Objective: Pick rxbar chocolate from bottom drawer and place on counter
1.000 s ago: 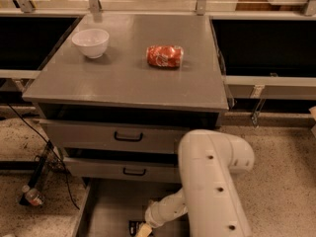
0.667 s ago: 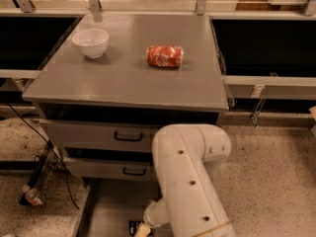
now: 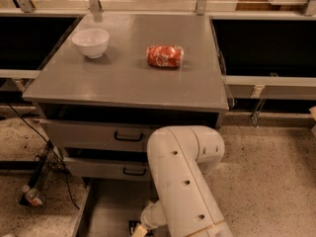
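Speckled floor lies all around a grey cabinet. Its flat top is the counter. On the counter, a white bowl sits at about 10 o'clock and a red can lies on its side near the middle, a bit toward 3 o'clock. Under the top are two drawers with black handles. Below them, the bottom drawer is pulled out, and its plain grey floor shows.

A big white arm bends down into that drawer. The gripper is at the very bottom edge of the view, at 6 o'clock, low over the drawer floor. Most of it is cut off, so I cannot tell if it is open or closed, or if it has hold of anything.

The rxbar chocolate shows only as a small black patch in the drawer. It lies just beside the gripper, at about 10 o'clock from it, maybe touching. Too little of the bar shows to tell which way its long side points.

I think the grab is the step now. Once the bar is held, it has to go up toward 12 o'clock to the counter. The front part of the top, at 6 o'clock from the can, looks like a good spot.
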Controlling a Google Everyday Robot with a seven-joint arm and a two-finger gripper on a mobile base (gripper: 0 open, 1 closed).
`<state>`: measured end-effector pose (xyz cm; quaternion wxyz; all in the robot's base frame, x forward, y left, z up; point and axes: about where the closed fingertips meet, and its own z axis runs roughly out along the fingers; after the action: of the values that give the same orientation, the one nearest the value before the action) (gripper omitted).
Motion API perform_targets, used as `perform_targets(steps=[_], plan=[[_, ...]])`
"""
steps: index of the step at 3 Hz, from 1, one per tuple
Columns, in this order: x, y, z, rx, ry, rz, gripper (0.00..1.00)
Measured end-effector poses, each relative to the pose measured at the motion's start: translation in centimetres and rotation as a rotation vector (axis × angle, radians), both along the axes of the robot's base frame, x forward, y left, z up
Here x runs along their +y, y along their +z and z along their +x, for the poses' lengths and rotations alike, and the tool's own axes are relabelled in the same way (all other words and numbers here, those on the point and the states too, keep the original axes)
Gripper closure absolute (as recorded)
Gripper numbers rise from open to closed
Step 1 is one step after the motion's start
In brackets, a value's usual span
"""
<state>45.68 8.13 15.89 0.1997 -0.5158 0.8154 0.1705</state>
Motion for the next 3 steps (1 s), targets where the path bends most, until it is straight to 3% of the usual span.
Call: perform_targets(steps=[3], plan=[[0.2, -1.4, -0.3, 0.042, 0.015, 0.003, 0.0]])
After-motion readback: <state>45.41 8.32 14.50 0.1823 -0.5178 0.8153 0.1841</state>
